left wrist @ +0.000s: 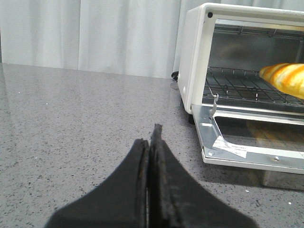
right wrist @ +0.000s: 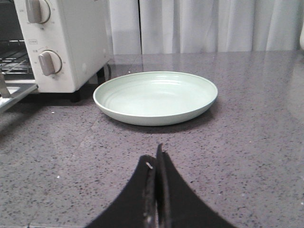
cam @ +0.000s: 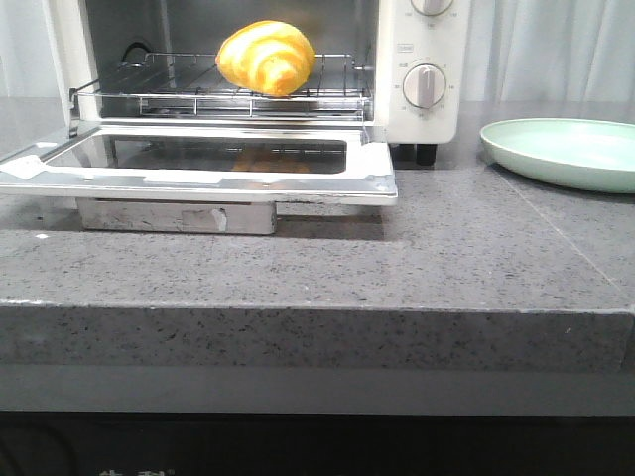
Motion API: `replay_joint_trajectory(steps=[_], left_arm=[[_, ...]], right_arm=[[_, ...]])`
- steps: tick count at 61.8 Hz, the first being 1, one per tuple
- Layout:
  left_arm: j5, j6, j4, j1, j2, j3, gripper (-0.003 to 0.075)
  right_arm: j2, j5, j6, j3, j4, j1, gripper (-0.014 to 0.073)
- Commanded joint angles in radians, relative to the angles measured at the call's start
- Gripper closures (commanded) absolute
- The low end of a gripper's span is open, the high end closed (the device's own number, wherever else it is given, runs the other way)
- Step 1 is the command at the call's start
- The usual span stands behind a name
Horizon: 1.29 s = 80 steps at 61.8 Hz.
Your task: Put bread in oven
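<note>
My left gripper (left wrist: 149, 142) has its fingers pressed flat together with nothing between them, low over the grey counter (left wrist: 71, 123), and my right gripper (right wrist: 156, 164) is pinched closed and empty in the same way. From the left fingers, the oven (left wrist: 194, 61) stands ahead and off to the side, its door (left wrist: 247, 149) dropped flat toward me, and the bread (left wrist: 285, 78) lies on the wire rack (left wrist: 237, 88) inside, only its near end showing at the frame's edge. From the right fingers, the pale green plate (right wrist: 156, 97) sits directly ahead, bare, with the oven's knob panel (right wrist: 50, 61) beyond it to one side; the bread does not show there at all. The front view gives what neither wrist does: the whole croissant (cam: 265, 57), long axis running roughly front to back, resting toward the middle of the rack and well behind the door's hinge line, its reflection faint in the door glass (cam: 228, 154). Neither arm appears in that view. I judge the bread is already placed, so what remains turns on the open door, and the left arm looks the nearer one to its free edge; the lift would have to come from under that edge, since the door lies just above the counter.
</note>
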Motion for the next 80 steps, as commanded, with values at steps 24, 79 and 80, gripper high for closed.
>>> replay_joint_trajectory(steps=[24,79,80], left_arm=[[-0.087,-0.004,0.001,0.002,-0.028,0.03,0.0738],[-0.087,-0.004,0.001,0.002,-0.028,0.03,0.0738],[-0.087,-0.004,0.001,0.002,-0.028,0.03,0.0738]], right_arm=[[-0.023,-0.109,-0.23,-0.002,0.205,-0.007,0.0661],[-0.023,-0.109,-0.23,-0.002,0.205,-0.053,0.0661],[-0.023,-0.109,-0.23,-0.002,0.205,-0.052,0.0661]])
